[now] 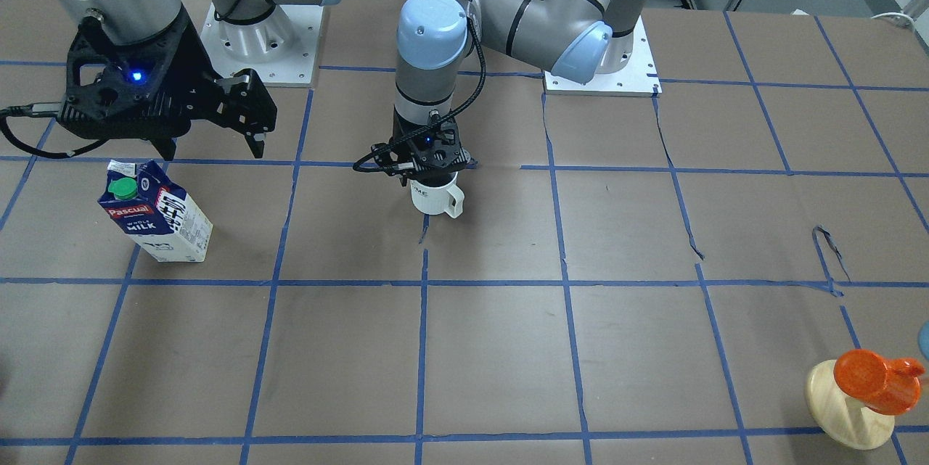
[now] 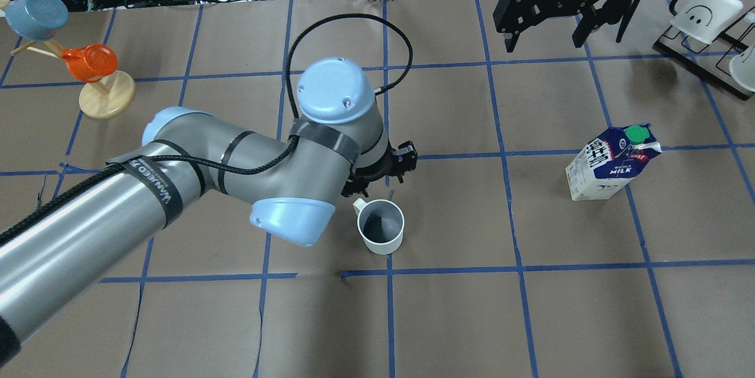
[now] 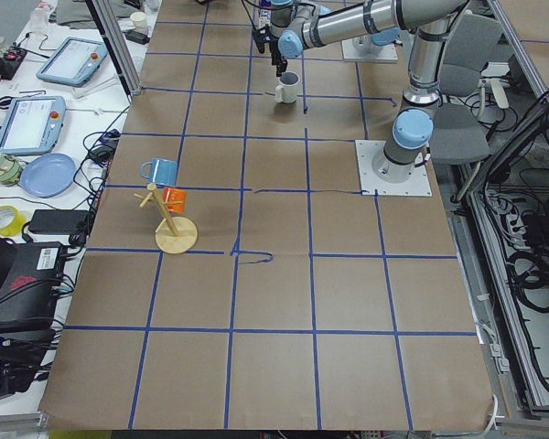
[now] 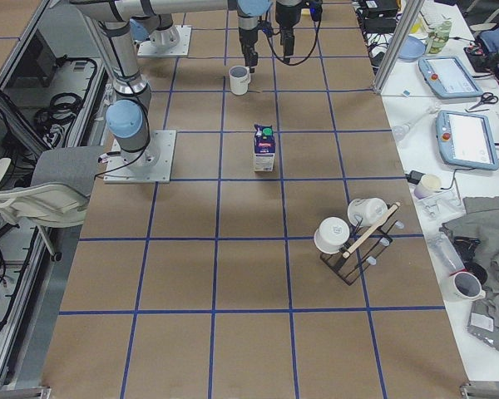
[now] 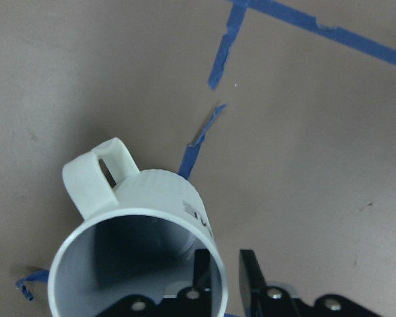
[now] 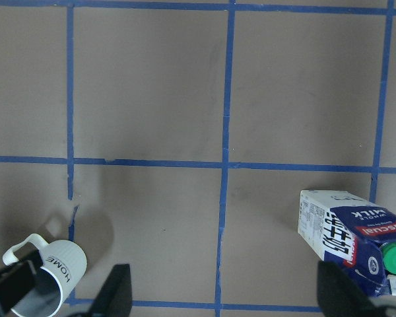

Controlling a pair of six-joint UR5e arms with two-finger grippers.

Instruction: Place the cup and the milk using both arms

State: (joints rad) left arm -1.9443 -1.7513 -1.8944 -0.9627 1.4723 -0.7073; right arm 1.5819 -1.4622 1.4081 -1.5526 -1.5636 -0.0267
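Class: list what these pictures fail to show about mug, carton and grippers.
Blue-and-white gable-top milk carton: the right wrist view's right edge cuts off its top.
Its fine print: too small in every view.

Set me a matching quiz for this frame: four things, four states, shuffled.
1. white ceramic mug
2. blue-and-white gable-top milk carton
3. left arm's black two-finger tool
4. right arm's black two-finger tool

A. open, raised, holding nothing
B. open above a rim, neither side in
C. stands alone, untouched
D. upright, a tool above its rim

Pairs: 1-D, 2-C, 3-B, 4-A
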